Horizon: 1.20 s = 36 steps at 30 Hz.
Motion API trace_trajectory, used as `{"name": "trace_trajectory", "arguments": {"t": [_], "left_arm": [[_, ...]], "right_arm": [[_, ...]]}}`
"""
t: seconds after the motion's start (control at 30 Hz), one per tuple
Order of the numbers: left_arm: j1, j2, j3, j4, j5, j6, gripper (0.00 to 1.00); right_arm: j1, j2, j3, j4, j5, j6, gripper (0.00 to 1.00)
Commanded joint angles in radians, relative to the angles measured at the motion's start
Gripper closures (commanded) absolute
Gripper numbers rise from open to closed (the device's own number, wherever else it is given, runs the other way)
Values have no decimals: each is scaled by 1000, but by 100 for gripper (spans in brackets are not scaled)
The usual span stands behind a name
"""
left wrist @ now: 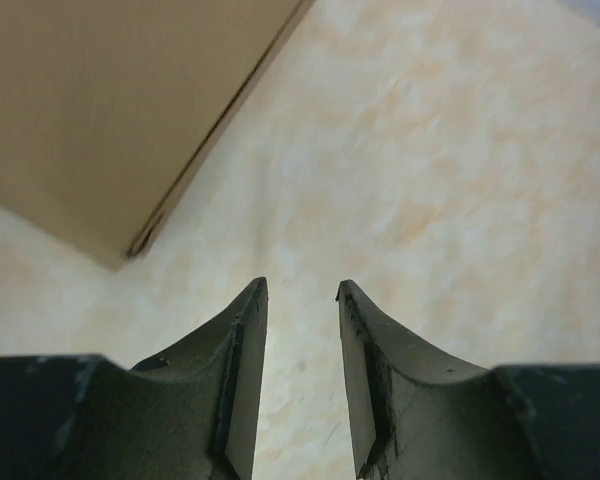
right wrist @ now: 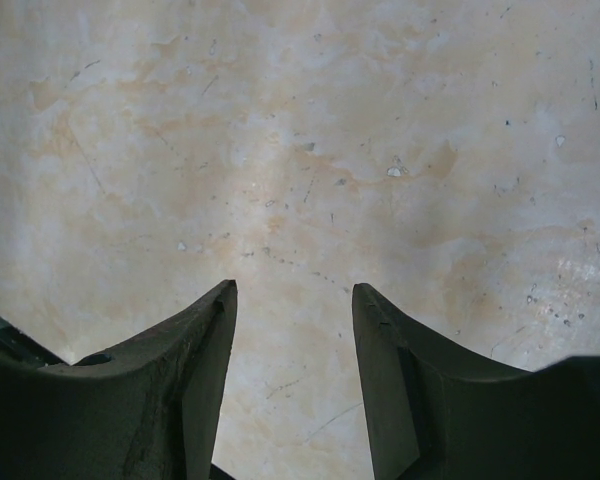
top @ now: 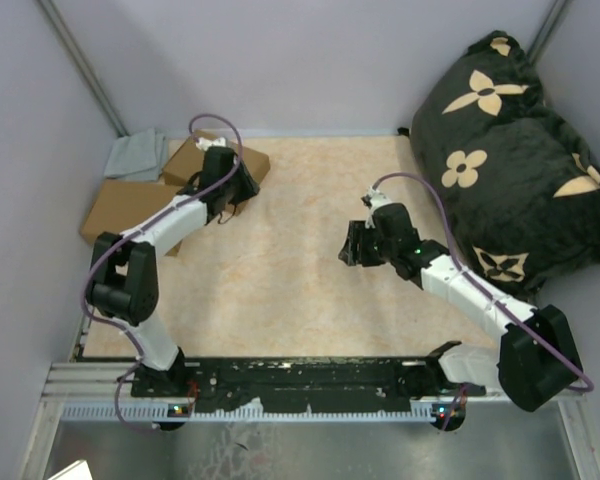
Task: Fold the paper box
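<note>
Top: paper box (top: 128,208) lies flat on the counter (top: 300,270), just beside and partly under the left pincer (top: 235,190). Right pincer (top: 355,245) is well apart from it.

Left wrist: left pincer (left wrist: 300,290) slightly parted, empty. Paper box (left wrist: 100,100) corner ahead-left, not touching.

Right wrist: right pincer (right wrist: 292,288) parted, empty, only counter ahead.

Cardboard is probably light, stiff and easily creased, so pinch a flap edge.

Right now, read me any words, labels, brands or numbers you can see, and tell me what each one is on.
There is no readable text in any view.
Brown cardboard: plain, no print showing.
Black cushion: beige flower and star motifs only, no letters.
Base rail: any marking there is too small to read.
</note>
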Motion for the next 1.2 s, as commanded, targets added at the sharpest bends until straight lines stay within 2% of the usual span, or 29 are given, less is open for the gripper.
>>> {"name": "trace_trajectory", "arguments": {"t": [0.0, 0.17, 0.33, 0.53, 0.7, 0.93, 1.03, 1.17], "left_arm": [[-11, 33, -104, -96, -31, 56, 60], [-19, 104, -88, -141, -57, 78, 61], [-19, 183, -2, -170, -107, 92, 61], [-15, 347, 216, -229, -197, 85, 60], [-8, 420, 319, -139, -274, 103, 57], [22, 463, 424, -25, -215, 140, 54], [26, 416, 355, 124, -156, 158, 51], [26, 301, 178, 391, -79, 188, 49]], "right_arm": [[5, -40, -28, 41, 9, 12, 49], [5, -48, -42, 49, 0, 23, 49], [5, -53, -56, 54, 2, 27, 49], [5, -57, -73, 56, 4, 28, 49], [5, -64, -91, 60, 5, 28, 49], [5, -58, -91, 66, 1, 23, 49], [5, -48, -86, 66, 1, 18, 49], [4, -51, -80, 62, -4, 5, 49]]}}
